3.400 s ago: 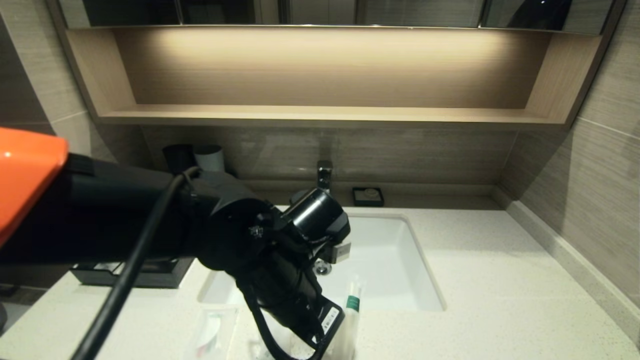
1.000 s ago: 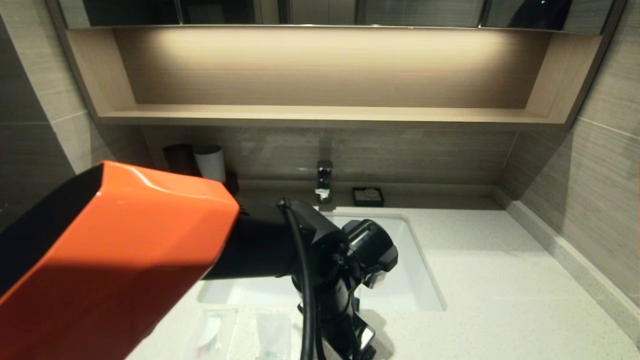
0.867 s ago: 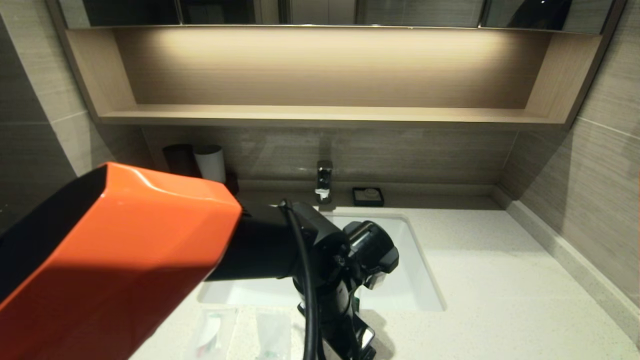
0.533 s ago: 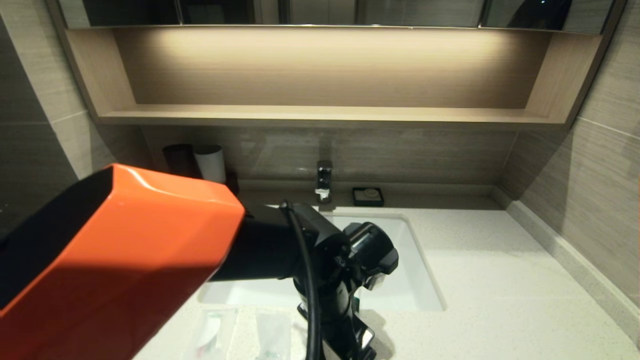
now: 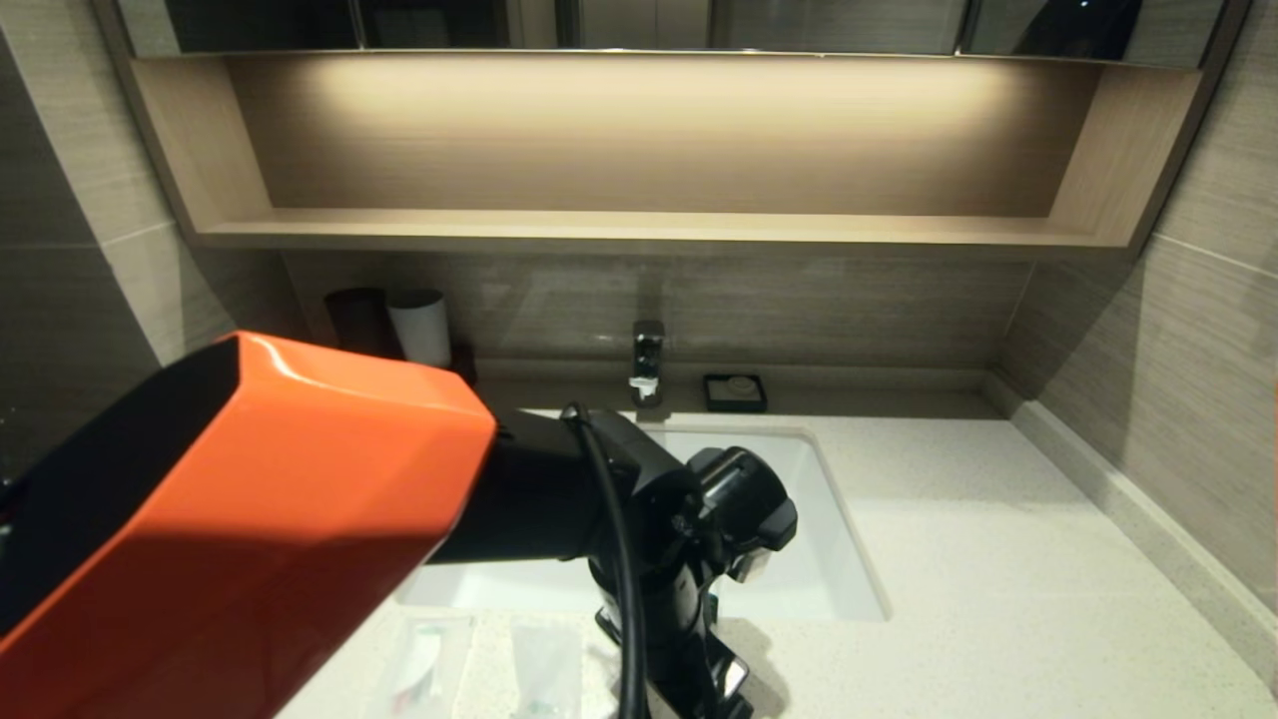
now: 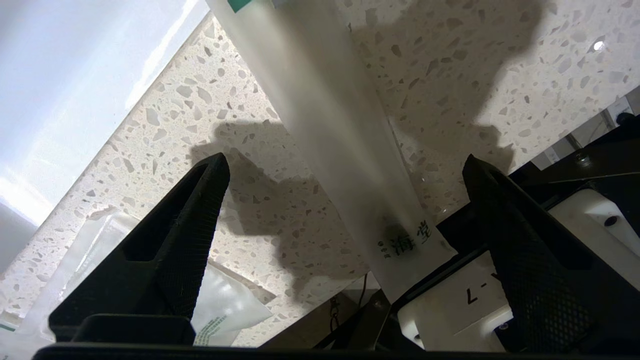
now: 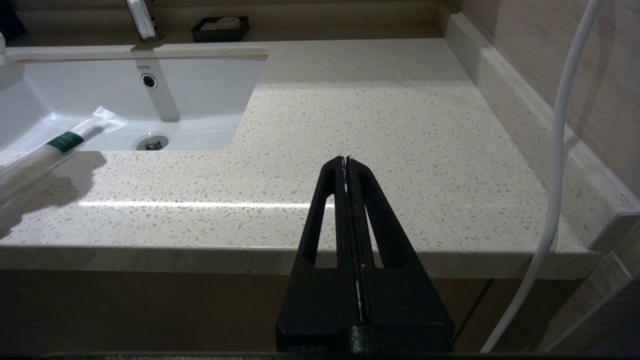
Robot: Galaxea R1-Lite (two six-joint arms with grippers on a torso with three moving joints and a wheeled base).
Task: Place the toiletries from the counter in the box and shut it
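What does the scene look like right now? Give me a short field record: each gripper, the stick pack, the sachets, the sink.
left gripper: open, over the counter's front edge, straddling the stick pack
right gripper: shut, parked off the counter's front edge, holding nothing
stick pack: between the open fingers, not clamped; green-banded end pokes over the sink
sachets: two, flat on the counter in front of the sink
box: not visible

— What colours were noted on the worktop (image 7: 380, 115)?
— Pale cream, speckled with darker flecks; the sink basin (image 7: 210, 90) was seen as white.
— And the stick pack (image 7: 55, 147)?
— Translucent white, banded in green. The arm's shell (image 5: 250, 519) was recorded as orange, the fingers (image 6: 170, 250) black.
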